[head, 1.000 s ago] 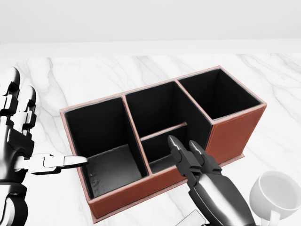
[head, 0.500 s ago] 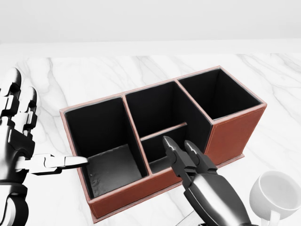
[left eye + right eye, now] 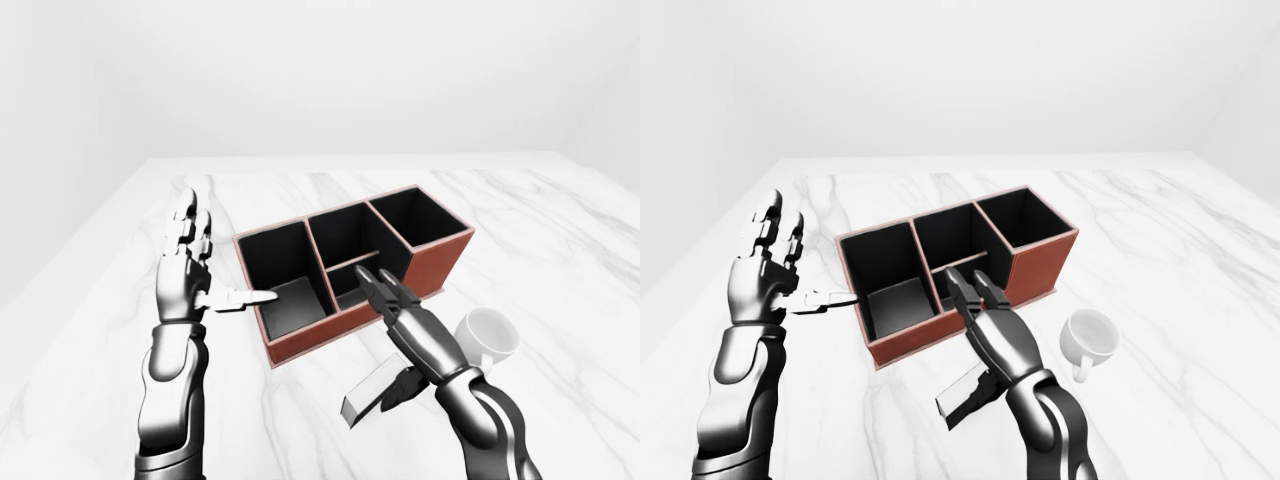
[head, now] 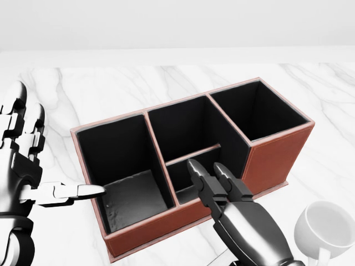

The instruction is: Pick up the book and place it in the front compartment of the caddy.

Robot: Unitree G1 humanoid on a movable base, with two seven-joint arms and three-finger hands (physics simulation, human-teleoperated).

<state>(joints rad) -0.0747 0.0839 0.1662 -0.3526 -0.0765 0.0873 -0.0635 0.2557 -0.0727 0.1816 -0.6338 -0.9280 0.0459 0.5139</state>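
Observation:
The red-brown caddy (image 4: 277,155) lies at an angle on the marble table, with black compartments that hold nothing. The middle bay is split by a low divider (image 4: 194,154). My right gripper (image 4: 213,177) reaches over the caddy's near wall with two fingers stretched toward the small near compartment. The grey book (image 3: 370,395) lies on the table below the hand, just outside the caddy. At the left my left gripper (image 3: 205,270) stands open, fingers upright, thumb tip above the caddy's left wall.
A white mug (image 3: 487,335) stands on the table to the right of my right forearm, close to the caddy's near right corner. The marble table's left edge (image 3: 90,250) runs diagonally in the left-eye view.
My right hand has slid a little to the left along the caddy's near wall, the book staying where it was. The left hand has barely moved.

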